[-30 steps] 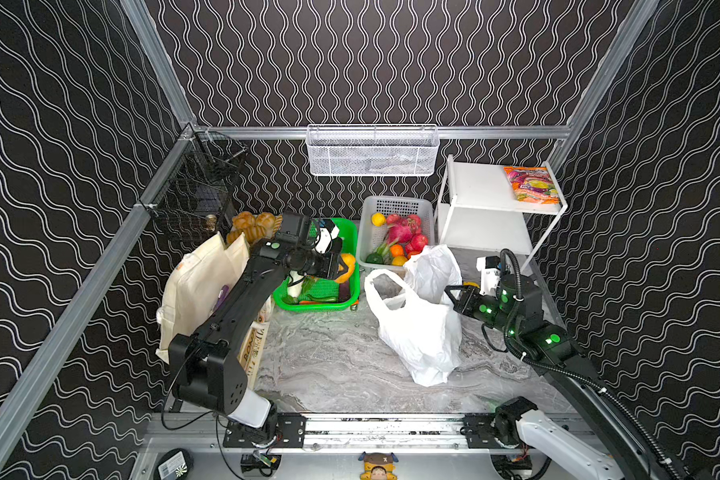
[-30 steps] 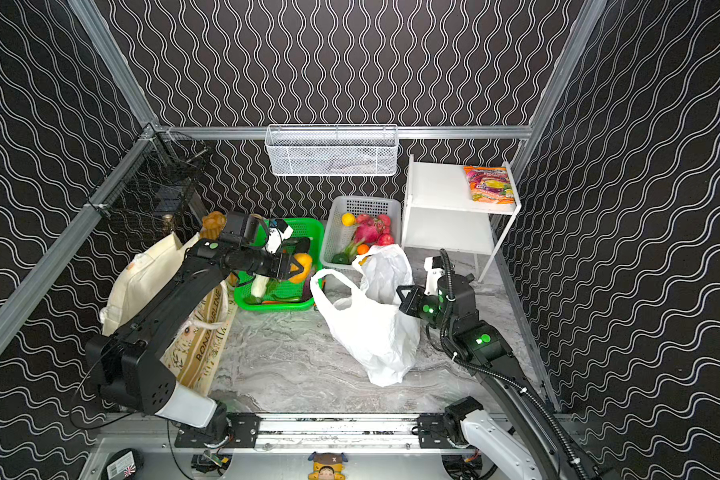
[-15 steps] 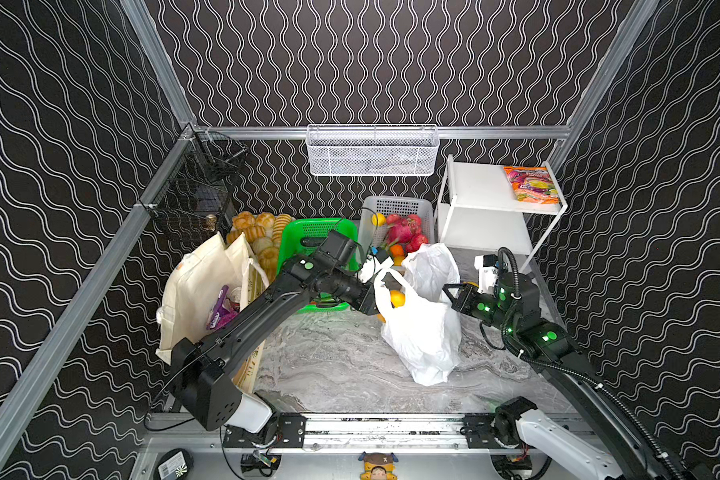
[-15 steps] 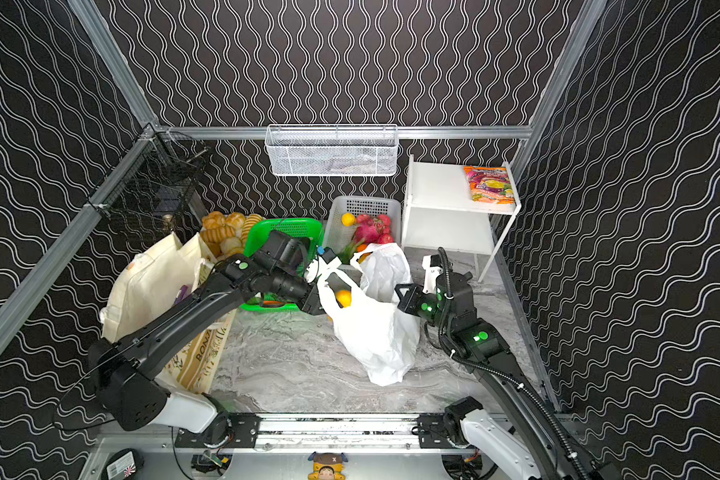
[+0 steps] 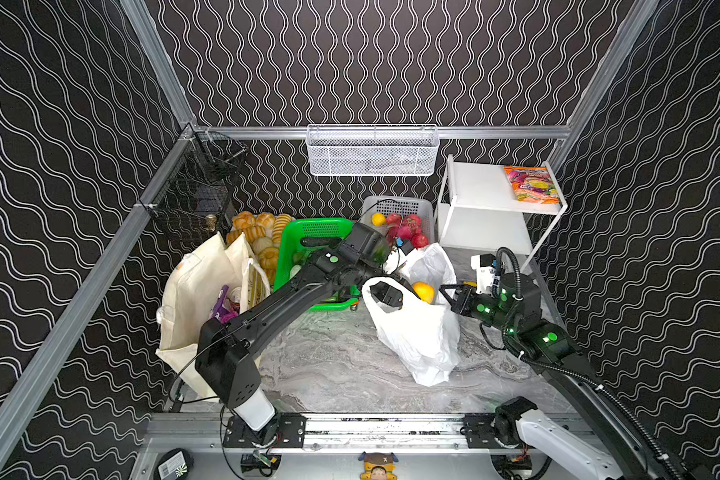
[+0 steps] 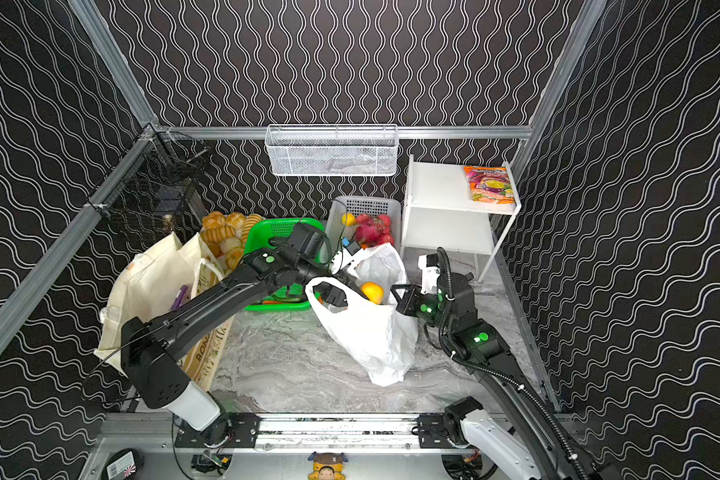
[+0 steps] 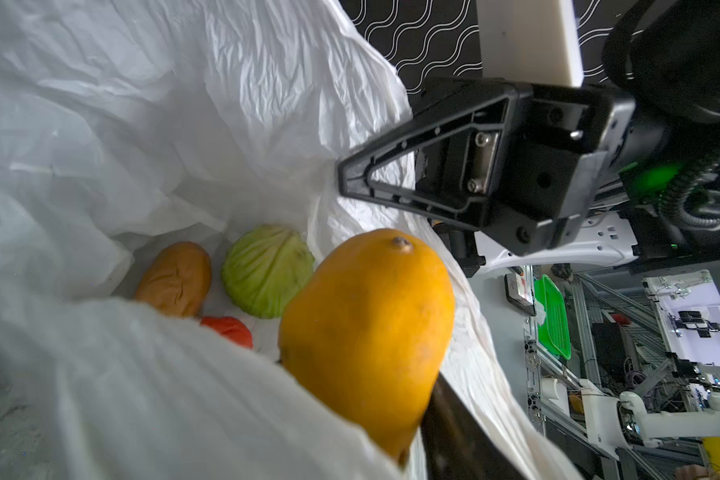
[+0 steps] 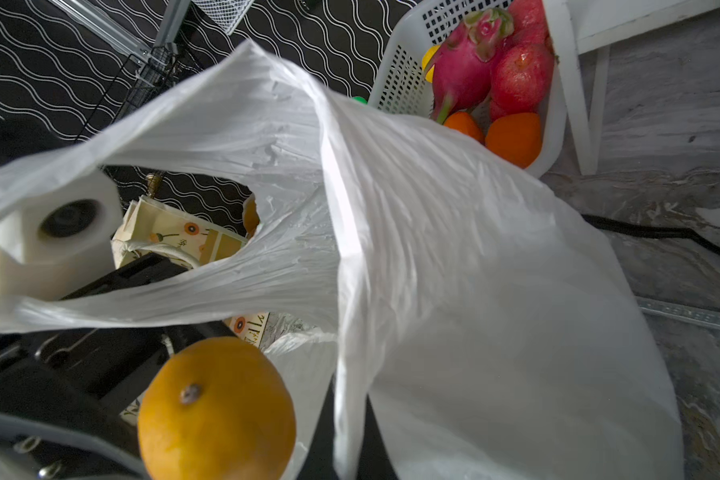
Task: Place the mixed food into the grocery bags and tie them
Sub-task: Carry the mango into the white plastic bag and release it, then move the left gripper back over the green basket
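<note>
Fruit (image 7: pixel 366 332) now over cabbage (image 7: pixel 267 272) in bag (image 7: pixel 225 104)

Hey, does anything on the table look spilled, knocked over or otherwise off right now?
Nothing stands out. The right gripper pinches the rim of the white plastic bag, the left gripper lets go of the yellow-orange fruit at its mouth, and the potato, cabbage and tomato lie inside. The cream canvas tote sags but stands.

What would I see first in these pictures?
A big yellow-orange fruit is right at the open mouth of the white plastic bag in the middle of the table. Deep inside lie a green cabbage, a brown potato and something red, while the right gripper pinches the bag's rim.
</note>
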